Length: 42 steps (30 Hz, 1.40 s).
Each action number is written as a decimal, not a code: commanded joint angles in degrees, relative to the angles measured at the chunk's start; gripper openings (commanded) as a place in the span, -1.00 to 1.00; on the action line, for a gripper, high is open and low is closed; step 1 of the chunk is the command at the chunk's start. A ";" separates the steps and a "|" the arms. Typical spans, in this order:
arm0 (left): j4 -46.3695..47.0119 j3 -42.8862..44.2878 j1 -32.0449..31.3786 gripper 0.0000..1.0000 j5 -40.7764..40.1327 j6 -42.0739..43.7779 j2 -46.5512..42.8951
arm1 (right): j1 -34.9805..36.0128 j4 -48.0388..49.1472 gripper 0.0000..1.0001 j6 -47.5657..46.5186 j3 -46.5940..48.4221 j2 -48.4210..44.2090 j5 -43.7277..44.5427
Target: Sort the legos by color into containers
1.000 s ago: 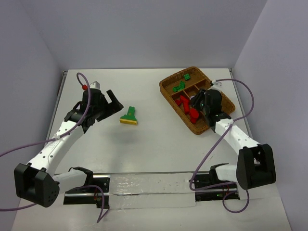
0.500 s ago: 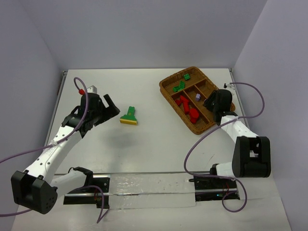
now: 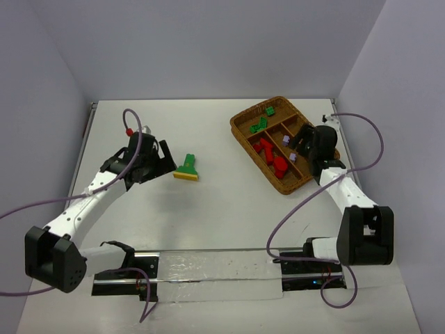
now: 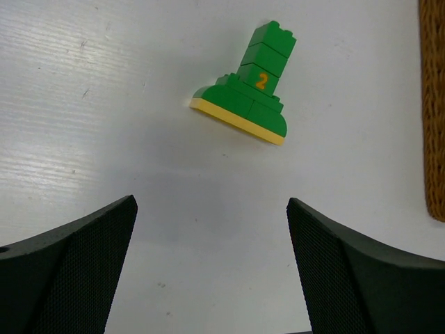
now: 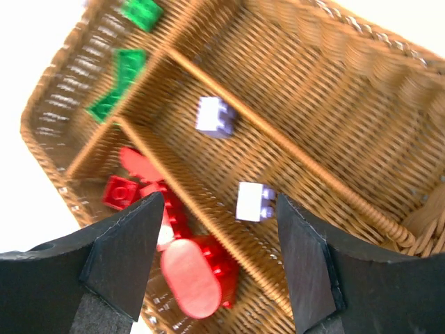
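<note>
The left gripper [image 3: 165,157] now sits closer to the green brick stack on a yellow base [image 3: 186,168]. The right gripper [image 3: 300,142] has drawn back from the red section of the brown woven wicker tray [image 3: 250,115] to its right side, letting go of a second lilac-white brick [image 3: 293,157].

From my left wrist camera I get only a sliver of the wicker tray [image 4: 432,104], cut by the right edge. My right wrist view is blurred, and a finger [image 5: 118,268] covers part of the red legos [image 5: 189,278].
</note>
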 commanded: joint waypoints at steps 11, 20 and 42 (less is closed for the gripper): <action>2.15 19.09 -8.99 0.62 -6.70 9.43 25.90 | 18.48 -0.27 0.46 -3.43 -3.70 -11.36 3.91; -0.11 30.21 -8.90 0.57 -10.95 16.38 40.00 | 18.40 0.90 0.43 -1.99 -8.16 -14.02 3.15; 3.08 31.07 -8.02 -0.43 -12.87 18.13 46.41 | 18.44 -0.09 0.40 -2.12 -8.95 -14.59 2.63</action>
